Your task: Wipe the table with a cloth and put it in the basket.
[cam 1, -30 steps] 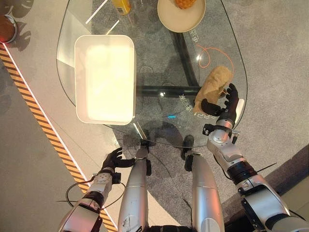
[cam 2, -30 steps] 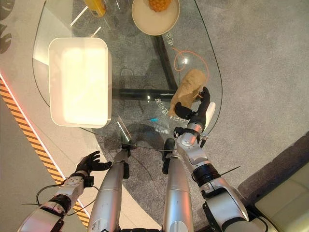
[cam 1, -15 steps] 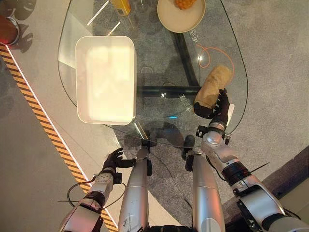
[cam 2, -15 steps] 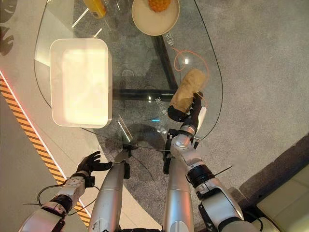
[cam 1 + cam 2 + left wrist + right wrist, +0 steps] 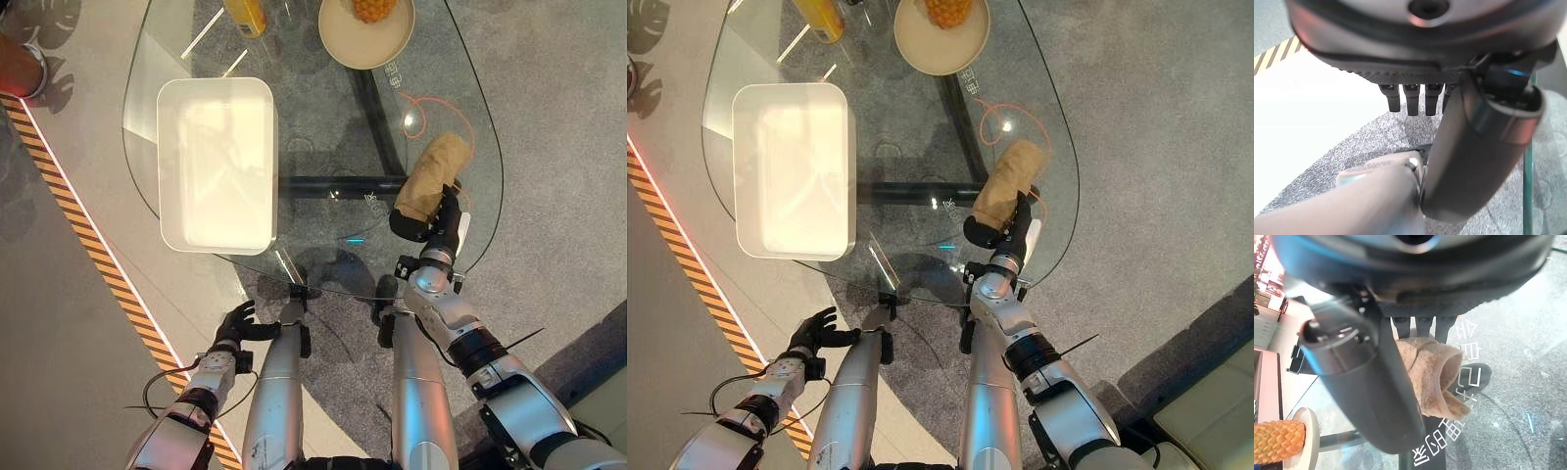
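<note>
A tan cloth (image 5: 433, 171) lies rolled up near the right edge of the glass table (image 5: 323, 127). My right hand (image 5: 432, 221) is at the cloth's near end, with fingers and thumb still open around it. The right wrist view shows the cloth (image 5: 1432, 364) between the open fingers (image 5: 1422, 325) and the thumb. The basket, a white rectangular bin (image 5: 216, 245), stands empty on the left part of the table. My left hand (image 5: 235, 322) hangs below the table's near edge at the lower left, fingers relaxed and holding nothing.
A beige plate (image 5: 343, 39) with a pineapple (image 5: 370, 8) sits at the table's far side, next to an orange bottle (image 5: 245, 14). A thin orange cord (image 5: 419, 110) loops beyond the cloth. Striped tape (image 5: 98, 264) runs along the floor on the left.
My right hand, open beside the cloth a second ago, is still open round its near end and has shifted slightly left. The left hand has stayed put.
</note>
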Available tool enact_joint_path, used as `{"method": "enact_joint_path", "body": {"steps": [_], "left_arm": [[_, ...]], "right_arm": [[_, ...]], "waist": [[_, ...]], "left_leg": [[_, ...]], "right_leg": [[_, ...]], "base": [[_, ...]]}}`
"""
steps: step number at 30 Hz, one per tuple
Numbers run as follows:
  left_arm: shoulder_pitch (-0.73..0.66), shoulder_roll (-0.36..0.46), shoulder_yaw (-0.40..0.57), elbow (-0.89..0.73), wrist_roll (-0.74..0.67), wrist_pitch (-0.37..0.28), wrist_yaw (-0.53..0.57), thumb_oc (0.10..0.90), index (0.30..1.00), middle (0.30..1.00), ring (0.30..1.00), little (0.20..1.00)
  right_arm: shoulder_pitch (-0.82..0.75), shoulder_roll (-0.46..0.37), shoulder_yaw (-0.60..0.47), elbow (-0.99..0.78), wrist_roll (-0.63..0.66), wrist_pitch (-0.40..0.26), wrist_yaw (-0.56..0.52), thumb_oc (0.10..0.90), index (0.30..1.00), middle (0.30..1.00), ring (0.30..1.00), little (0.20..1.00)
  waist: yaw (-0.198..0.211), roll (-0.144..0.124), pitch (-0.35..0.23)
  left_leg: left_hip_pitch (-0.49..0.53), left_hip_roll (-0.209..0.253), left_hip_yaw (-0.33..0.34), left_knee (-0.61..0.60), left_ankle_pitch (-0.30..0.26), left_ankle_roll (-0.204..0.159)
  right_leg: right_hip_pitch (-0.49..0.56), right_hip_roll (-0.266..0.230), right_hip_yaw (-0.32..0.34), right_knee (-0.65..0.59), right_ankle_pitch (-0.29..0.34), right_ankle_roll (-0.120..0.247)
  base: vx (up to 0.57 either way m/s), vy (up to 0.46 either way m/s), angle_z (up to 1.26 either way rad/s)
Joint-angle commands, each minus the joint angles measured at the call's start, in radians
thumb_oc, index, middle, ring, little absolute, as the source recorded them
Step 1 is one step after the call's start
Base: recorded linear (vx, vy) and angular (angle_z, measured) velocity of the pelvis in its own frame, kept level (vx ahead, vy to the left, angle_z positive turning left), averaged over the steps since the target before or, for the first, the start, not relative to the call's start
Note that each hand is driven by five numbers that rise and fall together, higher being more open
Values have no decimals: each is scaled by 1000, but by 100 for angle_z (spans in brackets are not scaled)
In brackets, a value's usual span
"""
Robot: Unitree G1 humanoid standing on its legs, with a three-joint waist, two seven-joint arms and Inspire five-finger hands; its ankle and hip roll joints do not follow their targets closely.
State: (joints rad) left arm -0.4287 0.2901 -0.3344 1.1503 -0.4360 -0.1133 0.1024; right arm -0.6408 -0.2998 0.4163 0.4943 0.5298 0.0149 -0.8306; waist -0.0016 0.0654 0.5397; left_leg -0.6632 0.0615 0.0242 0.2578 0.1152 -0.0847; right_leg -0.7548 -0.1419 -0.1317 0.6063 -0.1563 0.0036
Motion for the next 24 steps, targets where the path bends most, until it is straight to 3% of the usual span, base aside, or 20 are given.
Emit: {"method": "enact_joint_path", "body": {"steps": [1,10,11,12,13,24], "left_arm": [[65,-23,-13,10,-23,-11,32,800,900,900,900,900],[60,-27,-23,15,-26,-13,24,800,900,900,900,900],[59,-28,-25,16,-26,-13,23,800,900,900,900,900],[58,-28,-26,19,-25,-15,21,800,900,900,900,900],[57,-30,-29,25,-26,-17,18,800,900,900,900,900],[43,-35,-50,48,-31,-24,7,800,900,900,900,900]], "right_arm": [[-24,1,49,-97,-28,1,4,800,900,900,900,900],[-64,-7,66,-44,-43,43,-29,800,900,900,900,900],[-69,-7,68,-35,-48,45,-32,525,665,665,665,625],[-74,-8,69,-25,-50,47,-35,202,387,387,387,302],[-81,-8,69,-10,-50,52,-34,100,300,300,300,200],[-155,-27,70,112,-50,70,-55,100,300,300,300,200]], "waist": [[-7,33,-20],[1,44,-20],[2,46,-20],[3,47,-20],[4,49,-20],[17,59,-20]], "left_leg": [[-4,-46,68,91,-83,29],[1,-50,69,85,-79,30],[1,-51,69,86,-80,31],[1,-52,68,87,-80,31],[3,-53,69,86,-81,31],[-4,-57,64,94,-83,33]], "right_leg": [[38,30,17,-165,100,8],[39,27,16,-166,102,8],[38,26,15,-164,102,8],[38,25,15,-163,102,8],[39,24,14,-163,102,9],[32,19,11,-159,107,12]], "base": [[0,0,0],[2,3,-1],[0,0,0],[0,0,0],[0,0,0],[0,0,0]]}}
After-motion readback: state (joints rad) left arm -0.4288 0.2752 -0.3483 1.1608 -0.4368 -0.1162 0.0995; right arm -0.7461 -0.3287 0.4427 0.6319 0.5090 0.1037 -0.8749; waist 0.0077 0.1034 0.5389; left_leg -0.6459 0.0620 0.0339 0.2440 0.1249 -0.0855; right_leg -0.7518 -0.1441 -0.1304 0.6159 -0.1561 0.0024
